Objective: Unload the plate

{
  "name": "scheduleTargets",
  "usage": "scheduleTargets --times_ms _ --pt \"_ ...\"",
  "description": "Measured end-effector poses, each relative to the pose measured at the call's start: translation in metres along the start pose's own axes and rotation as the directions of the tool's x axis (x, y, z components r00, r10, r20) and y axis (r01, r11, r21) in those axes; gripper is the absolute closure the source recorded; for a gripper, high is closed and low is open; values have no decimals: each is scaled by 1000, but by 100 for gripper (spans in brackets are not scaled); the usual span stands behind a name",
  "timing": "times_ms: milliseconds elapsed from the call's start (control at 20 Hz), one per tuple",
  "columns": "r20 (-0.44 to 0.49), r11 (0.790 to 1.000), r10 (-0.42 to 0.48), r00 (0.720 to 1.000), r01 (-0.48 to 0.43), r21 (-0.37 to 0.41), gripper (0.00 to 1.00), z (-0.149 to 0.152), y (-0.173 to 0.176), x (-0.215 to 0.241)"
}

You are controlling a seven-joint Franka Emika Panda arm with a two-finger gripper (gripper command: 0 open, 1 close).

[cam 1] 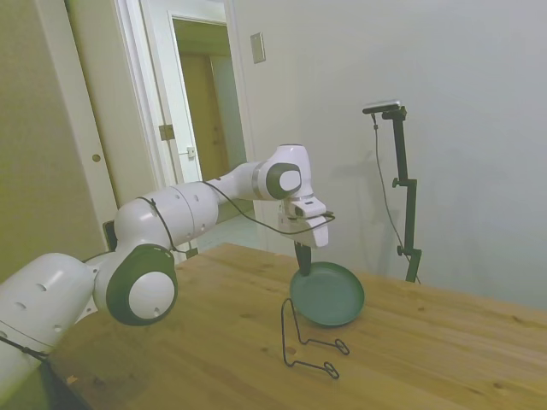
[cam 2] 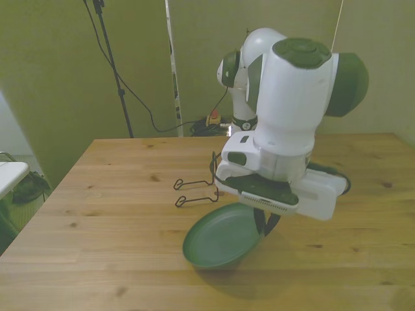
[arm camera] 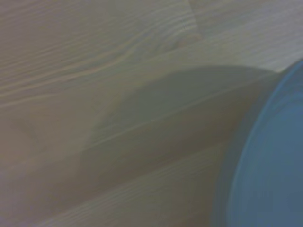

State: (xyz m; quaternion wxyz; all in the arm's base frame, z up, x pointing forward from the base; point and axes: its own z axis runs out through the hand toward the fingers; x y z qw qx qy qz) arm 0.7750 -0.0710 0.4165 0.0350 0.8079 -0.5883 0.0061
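Observation:
The round dark teal-green plate (cam 1: 329,295) (cam 2: 220,237) hangs tilted just over the wooden table (cam 1: 444,342), its lower edge close to the wood above its own shadow. My gripper (cam 1: 302,261) (cam 2: 264,223) is shut on the plate's upper rim, and the dark fingers reach down from the white hand. In the wrist view the plate (arm camera: 270,165) is a blurred blue-green arc beside its shadow on the wood. I cannot tell whether the plate touches the table.
A thin black wire stand (cam 1: 301,343) (cam 2: 194,192) sits on the table right next to the plate, with nothing in it. An open doorway (cam 1: 205,111) lies behind the arm. Cables and a red-topped button (cam 2: 212,119) lie beyond the table's far edge.

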Motion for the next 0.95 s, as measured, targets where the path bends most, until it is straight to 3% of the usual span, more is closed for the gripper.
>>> scheduleTargets --times_ms 100,150,650,800,950 --pt "-4 1000 12 1000 -12 -13 100 9 1 6" --pt "-6 1000 14 1000 -14 -16 0 12 1 7" --pt "-28 1000 12 1000 -12 28 0 0 1 14" --pt "-27 997 2 1000 0 72 0 -25 2 9" --pt "-17 989 -33 999 35 143 0 -79 9 -5"
